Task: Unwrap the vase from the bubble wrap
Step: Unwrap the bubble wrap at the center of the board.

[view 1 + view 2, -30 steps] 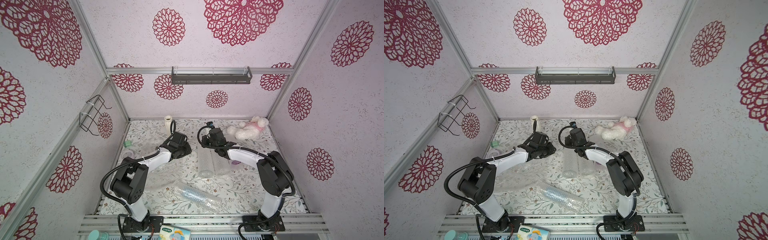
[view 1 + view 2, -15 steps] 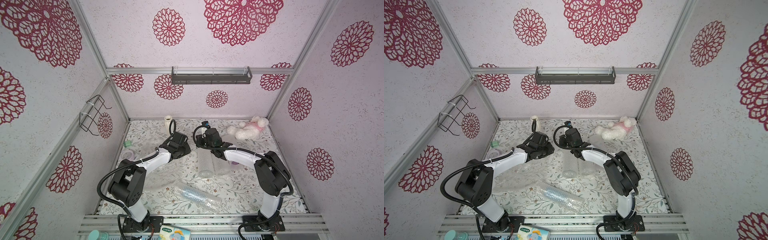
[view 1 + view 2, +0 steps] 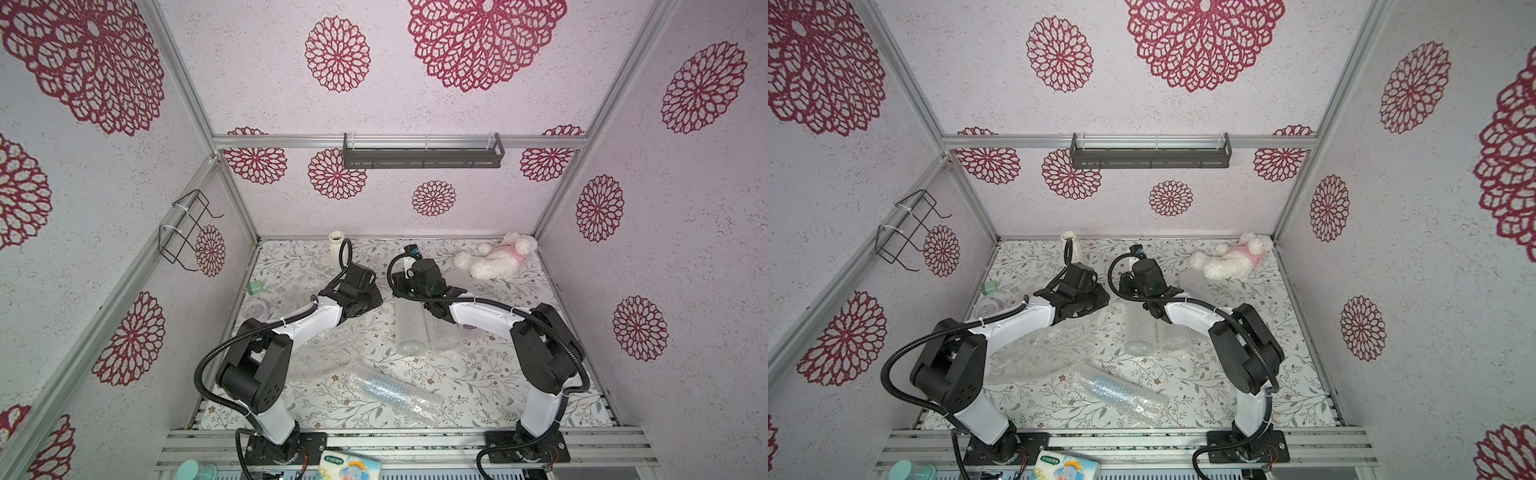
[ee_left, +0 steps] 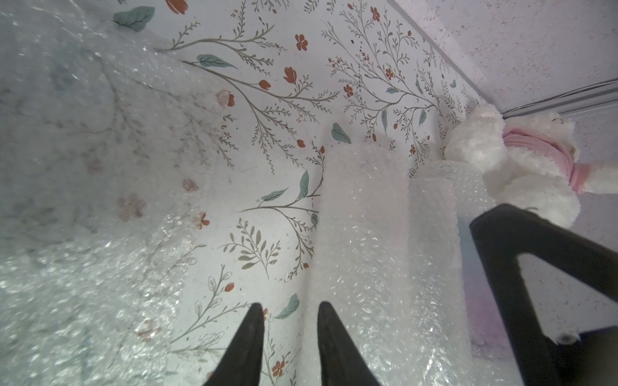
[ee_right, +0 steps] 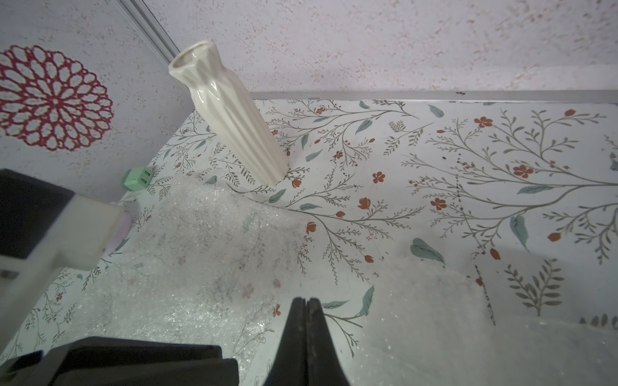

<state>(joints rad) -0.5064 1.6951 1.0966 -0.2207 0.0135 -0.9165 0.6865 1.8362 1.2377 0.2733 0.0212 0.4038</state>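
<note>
"Inspecting the left gripper (image 4: 290,305): jaws slightly parted, empty, just beside the bubble wrap roll (image 4: 361,234) lying on the table (image 4: 267,100)."
"And the right gripper (image 5: 305,300)?"
"Pressed together, empty. Advise pinching the roll's loose edge only, peeling slowly."

Both arms reach forward from their bases and bend inward, so that the two wrists face one another near the middle, close but apart.

We note the left arm (image 3: 309,322) with its shoulder link raised and its white forearm stretched low, forward and to the right. On the left gripper (image 4: 290,305) the jaws stand parted by a narrow gap, and we see nothing held between the tips.

The right arm (image 3: 484,311) carries its elbow high on the right, its white forearm running forward and to the left. On the right gripper (image 5: 305,299) the jaws are pressed together, tips meeting, with no grip on anything that we can see.
</note>
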